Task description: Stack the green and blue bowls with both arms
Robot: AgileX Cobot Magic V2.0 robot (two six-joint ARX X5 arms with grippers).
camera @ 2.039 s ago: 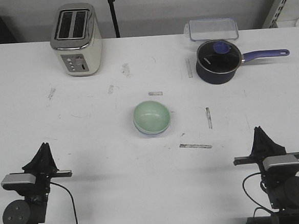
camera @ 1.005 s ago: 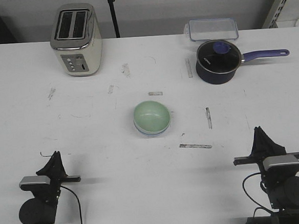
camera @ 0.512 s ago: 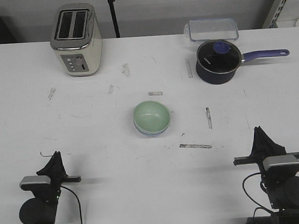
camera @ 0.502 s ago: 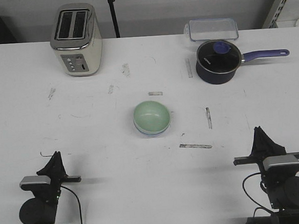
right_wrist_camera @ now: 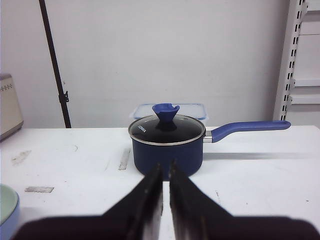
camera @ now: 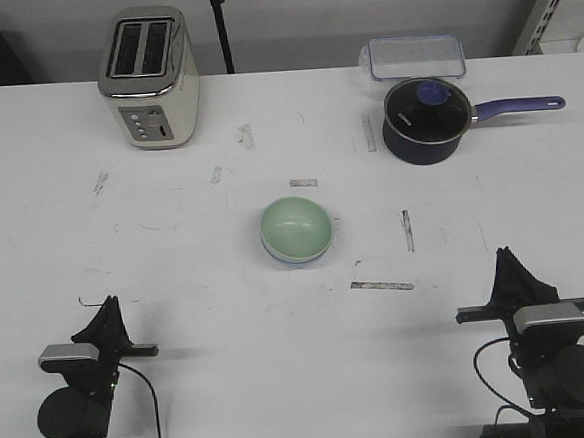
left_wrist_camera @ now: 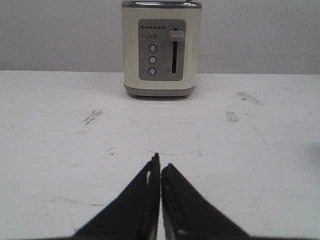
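Observation:
The pale green bowl (camera: 297,228) sits nested inside the blue bowl (camera: 294,262) at the middle of the table; only a thin blue rim shows beneath it. In the right wrist view the green bowl (right_wrist_camera: 5,202) and the blue bowl (right_wrist_camera: 11,226) peek in at the picture's edge. My left gripper (camera: 108,308) rests near the front left edge, far from the bowls, shut and holding nothing (left_wrist_camera: 160,163). My right gripper (camera: 508,260) rests near the front right edge, its fingers together with nothing between them (right_wrist_camera: 165,168).
A cream toaster (camera: 149,79) stands at the back left. At the back right, a dark blue lidded saucepan (camera: 424,119) points its handle right, with a clear plastic container (camera: 413,57) behind it. Tape strips (camera: 382,286) mark the table near the bowls.
Earlier the left arm stood a little further left and forward; it has pulled back toward the front edge and has been still since. The bowls and right arm have not moved.

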